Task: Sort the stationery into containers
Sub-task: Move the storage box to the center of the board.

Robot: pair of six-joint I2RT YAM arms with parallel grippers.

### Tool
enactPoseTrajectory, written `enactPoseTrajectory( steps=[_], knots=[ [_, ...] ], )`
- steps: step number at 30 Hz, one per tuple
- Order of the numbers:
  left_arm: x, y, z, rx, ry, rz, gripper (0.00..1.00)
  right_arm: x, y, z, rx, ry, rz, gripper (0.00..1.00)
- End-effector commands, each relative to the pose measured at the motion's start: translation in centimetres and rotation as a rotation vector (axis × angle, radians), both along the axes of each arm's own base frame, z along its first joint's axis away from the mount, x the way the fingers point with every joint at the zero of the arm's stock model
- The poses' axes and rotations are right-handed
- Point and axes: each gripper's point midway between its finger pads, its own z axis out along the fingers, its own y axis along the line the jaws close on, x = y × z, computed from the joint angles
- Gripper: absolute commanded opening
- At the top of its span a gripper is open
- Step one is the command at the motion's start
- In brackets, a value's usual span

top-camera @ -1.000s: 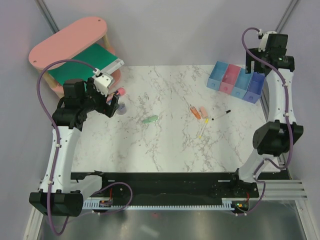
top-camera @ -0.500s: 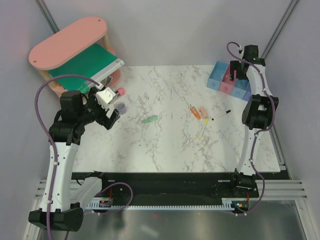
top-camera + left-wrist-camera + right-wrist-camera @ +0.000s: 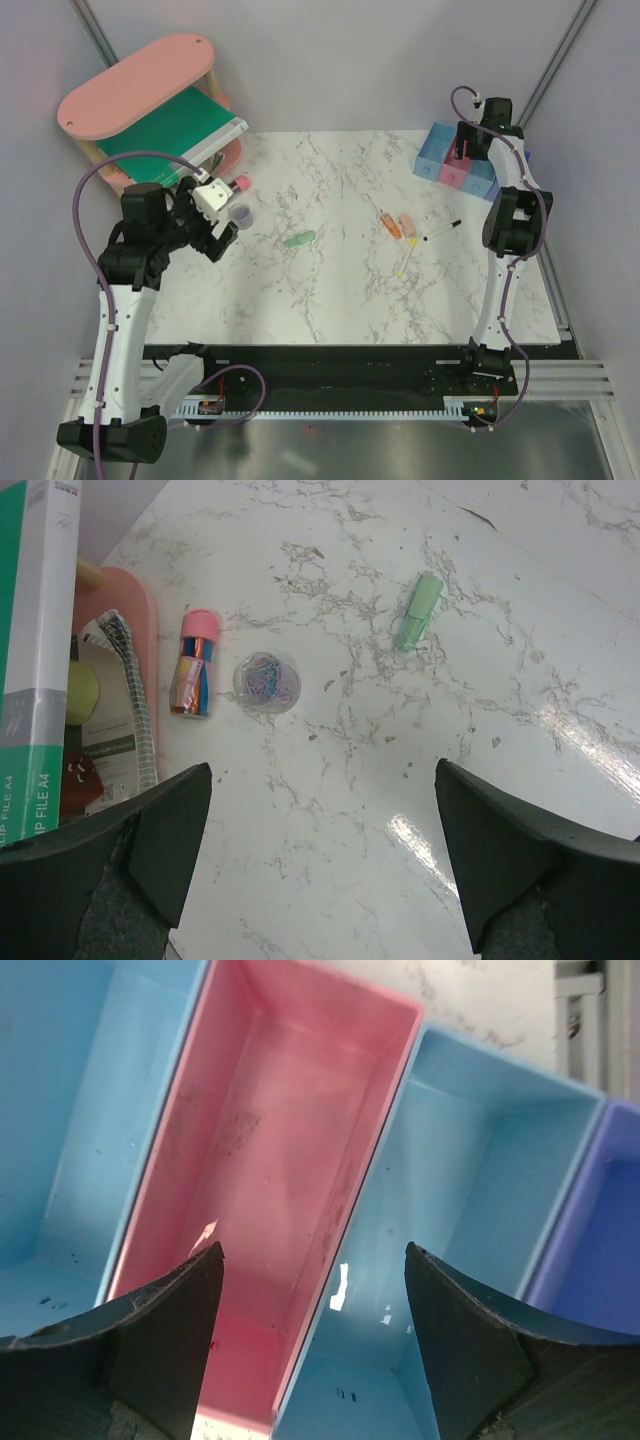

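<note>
The stationery lies loose on the marble table. A pink stubby cylinder (image 3: 240,184) (image 3: 192,676) and a purple round disc (image 3: 240,214) (image 3: 266,680) sit just beyond my left gripper (image 3: 222,236) (image 3: 322,860), which hovers open and empty. A mint-green capsule (image 3: 299,239) (image 3: 418,611) lies mid-table. Orange and peach sticks (image 3: 397,224), a black-and-white pen (image 3: 441,230) and a yellow stick (image 3: 404,262) lie further right. My right gripper (image 3: 470,152) (image 3: 313,1260) hangs open and empty over the containers (image 3: 437,150), above the wall between the pink bin (image 3: 280,1180) and a light blue bin (image 3: 480,1200).
A pink oval-topped shelf (image 3: 135,85) holding a large green book (image 3: 170,125) (image 3: 30,660) stands at the back left, close to my left arm. A dark blue bin (image 3: 600,1230) ends the row by the table's right edge.
My right arm has swung in from the far right corner to hang over the bins. My left gripper has shifted slightly near the pink cylinder. No stationery has moved.
</note>
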Motion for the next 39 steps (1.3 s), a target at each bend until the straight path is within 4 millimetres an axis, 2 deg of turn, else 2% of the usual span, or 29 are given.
enactPoseTrajectory(
  steps=[1,3,5,7,10,13,16,17,19,24,30,31,33,34,39],
  knots=[
    [0.5,-0.2,1.5,0.014,-0.042,-0.022,0.99,0.7,0.4,-1.6,0.024,-0.017,0.002,0.8],
    [0.5,-0.3,1.7,0.011,-0.046,-0.027,0.99,0.7,0.5,-1.9,0.024,-0.014,0.005,0.79],
    [0.5,-0.3,1.7,0.01,-0.046,-0.028,0.99,0.6,1.0,-2.3,0.018,-0.005,0.019,0.75],
    [0.4,-0.4,1.6,0.007,-0.045,-0.032,0.99,0.3,1.5,-2.9,0.001,0.01,0.045,0.66],
    [0.2,-0.5,1.4,0.002,-0.042,-0.036,0.99,-0.2,3.6,-3.7,-0.042,0.035,0.117,0.55],
    [-0.1,-0.5,1.1,-0.004,-0.035,-0.037,0.99,-1.0,5.0,-4.4,-0.096,0.064,0.179,0.54],
    [-0.4,-0.7,0.7,-0.008,-0.028,-0.044,0.99,-1.5,7.5,-4.6,-0.143,0.081,0.246,0.55],
    [-0.5,-0.7,0.7,-0.01,-0.03,-0.046,0.99,-1.6,7.5,-4.3,-0.152,0.077,0.248,0.56],
    [-0.5,-0.7,0.4,-0.012,-0.022,-0.045,0.99,-2.0,10.0,-4.6,-0.164,0.086,0.295,0.56],
    [-1.0,-1.0,-0.4,-0.027,-0.002,-0.055,0.99,-2.4,13.2,-3.6,-0.164,0.071,0.344,0.57],
    [-1.9,-1.3,-0.8,-0.049,0.007,-0.061,0.99,-3.0,18.1,-2.7,-0.099,0.045,0.387,0.56],
    [-2.0,-1.2,-0.7,-0.047,0.001,-0.059,0.99,-3.3,19.5,-2.6,-0.096,0.043,0.407,0.56],
    [-2.3,-1.3,-0.7,-0.049,-0.002,-0.059,0.99,-3.4,21.0,-2.4,-0.078,0.035,0.421,0.56],
    [-2.4,-1.3,-0.8,-0.049,0.0,-0.059,0.98,-3.6,22.5,-2.5,-0.072,0.029,0.44,0.56],
    [-3.3,-1.2,-0.9,-0.046,-0.006,-0.057,0.98,-3.2,26.9,-2.2,-0.019,-0.004,0.445,0.54]
  ],
)
